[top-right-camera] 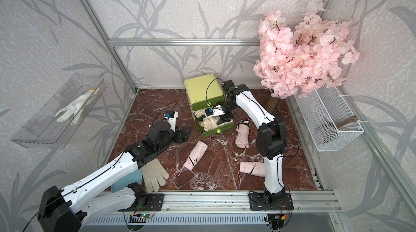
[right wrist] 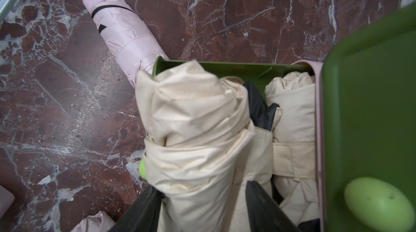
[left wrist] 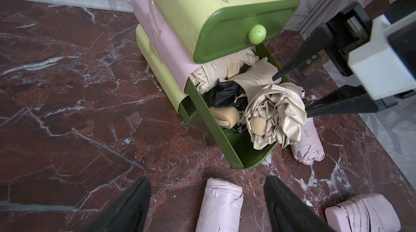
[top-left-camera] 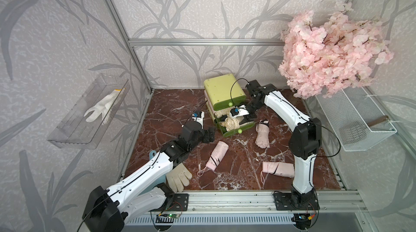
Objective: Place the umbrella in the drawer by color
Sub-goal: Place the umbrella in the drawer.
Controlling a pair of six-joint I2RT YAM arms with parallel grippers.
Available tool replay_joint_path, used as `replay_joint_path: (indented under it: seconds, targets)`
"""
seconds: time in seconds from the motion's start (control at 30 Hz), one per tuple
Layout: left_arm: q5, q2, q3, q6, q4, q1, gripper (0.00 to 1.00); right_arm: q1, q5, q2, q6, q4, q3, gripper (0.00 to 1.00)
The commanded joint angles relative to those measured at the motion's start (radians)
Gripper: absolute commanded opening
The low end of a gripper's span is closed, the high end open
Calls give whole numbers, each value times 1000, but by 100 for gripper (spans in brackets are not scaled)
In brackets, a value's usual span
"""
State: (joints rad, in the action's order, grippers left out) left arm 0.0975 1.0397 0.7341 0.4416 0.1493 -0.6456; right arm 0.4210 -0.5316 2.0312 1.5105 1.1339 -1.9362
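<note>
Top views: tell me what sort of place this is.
Probably a robot test cell dressed as a home corner: bare aluminium framing borders leaf-print wallpaper, a left arm and right arm are bolted to the front rail, and the marble-look tabletop holds a small drawer chest.

I work in a robot lab cell: aluminium frame (top-left-camera: 202,42) across the upper middle, wallpaper panels (top-left-camera: 191,5) behind, marble-patterned tabletop (top-left-camera: 162,107) below.

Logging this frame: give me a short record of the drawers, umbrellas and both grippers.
top drawer: shut
drawer below it: pulled out, holding cream umbrellas
pink umbrellas: three, lying on the table
left gripper: open, empty, above the table
right gripper: jaws apart astride a cream umbrella in that drawer
</note>
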Motion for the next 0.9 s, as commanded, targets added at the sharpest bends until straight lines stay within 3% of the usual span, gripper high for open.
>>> replay_joint_path:
  seconds: [0.0, 0.13, 0.23, 0.3, 0.4, 0.53, 0.63, 0.87]
  targets:
    - [-13, 2, 38, -3, -19, 3, 83, 1, 17, -63, -49, -7, -38, 66]
    - [-6, 8, 55, -12, -6, 4, 83, 2, -16, -155, -126, -47, -12, 67]
    - [-3, 18, 85, -25, 8, 4, 83, 2, -47, -287, -327, -220, 108, 66]
    - [-7, 32, 111, -35, 23, 4, 83, 5, -19, -420, -619, -490, 270, 64]
    - [-30, 66, 151, -42, 26, 5, 83, 6, 133, -614, -1124, -910, 550, 58]
    - [-68, 125, 228, -65, 34, 3, 80, 12, 320, -792, -1547, -1141, 849, 52]
    - [-121, 187, 307, -92, 69, 4, 78, 15, 421, -884, -1765, -1219, 1049, 50]
    - [-291, 376, 468, -120, 139, -6, 67, 25, 336, -880, -2045, -1397, 1327, 49]
